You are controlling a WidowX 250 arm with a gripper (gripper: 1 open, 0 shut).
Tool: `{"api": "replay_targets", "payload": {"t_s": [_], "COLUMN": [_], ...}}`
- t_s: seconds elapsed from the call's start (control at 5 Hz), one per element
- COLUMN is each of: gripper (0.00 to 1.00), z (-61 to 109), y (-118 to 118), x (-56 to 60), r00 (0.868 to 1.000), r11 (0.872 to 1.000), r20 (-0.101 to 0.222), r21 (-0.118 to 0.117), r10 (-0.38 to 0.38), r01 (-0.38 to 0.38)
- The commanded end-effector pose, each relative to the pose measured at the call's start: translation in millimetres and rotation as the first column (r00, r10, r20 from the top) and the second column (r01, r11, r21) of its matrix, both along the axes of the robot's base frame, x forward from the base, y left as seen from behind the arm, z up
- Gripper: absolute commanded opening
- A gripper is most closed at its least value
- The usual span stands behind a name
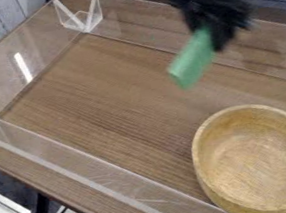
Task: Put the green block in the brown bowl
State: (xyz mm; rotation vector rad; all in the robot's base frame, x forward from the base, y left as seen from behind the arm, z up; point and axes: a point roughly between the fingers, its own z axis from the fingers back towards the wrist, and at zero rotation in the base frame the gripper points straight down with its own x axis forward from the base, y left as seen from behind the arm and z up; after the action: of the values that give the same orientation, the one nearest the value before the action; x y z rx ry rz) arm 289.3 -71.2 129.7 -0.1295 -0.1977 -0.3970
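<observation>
One broad wooden tabletop [107, 114] with a dark brown grain fills most of the view, edged by clear acrylic walls [60, 166] that run along its near left side and far edge. At the near right corner sits the brown bowl [259, 158], a large round vessel of pale tan wood with a thick rim and a shallow, empty hollow. Above and to the far side of it hangs the dark, motion-blurred gripper [217, 19], pointing steeply down; its jaws are drawn in tight on the upper end of the green block [192, 58], a small flat bar of bright matte green that dangles tilted, its lower end slanting toward the left. The block is clear of the table, in the air, short of the bowl's far rim and a little to its left. A small clear acrylic bracket [78, 15] stands at the far left corner, well apart from everything.

The bar looks stiff and light, likely wood or plastic, so it should neither bend nor strain the grip. Its smooth faces may be a little slippery, and being pinched at one end lets it swing or pivot; a hold across the narrow width near the middle would seem steadier. Dropped from low over the hollow, it would probably settle without bouncing out, and the bowl looks heavy enough not to shift.
</observation>
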Motion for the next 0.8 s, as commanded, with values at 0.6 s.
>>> {"api": "replay_targets", "payload": {"t_s": [0.6], "gripper": [0.0], "z": [-50.2], "y": [-84.6], "x": [-26.4], "r00": [0.992], "r11": [0.992], "r20": [-0.035], "r21": [-0.023], "r10": [-0.124], "r01": [0.123]}}
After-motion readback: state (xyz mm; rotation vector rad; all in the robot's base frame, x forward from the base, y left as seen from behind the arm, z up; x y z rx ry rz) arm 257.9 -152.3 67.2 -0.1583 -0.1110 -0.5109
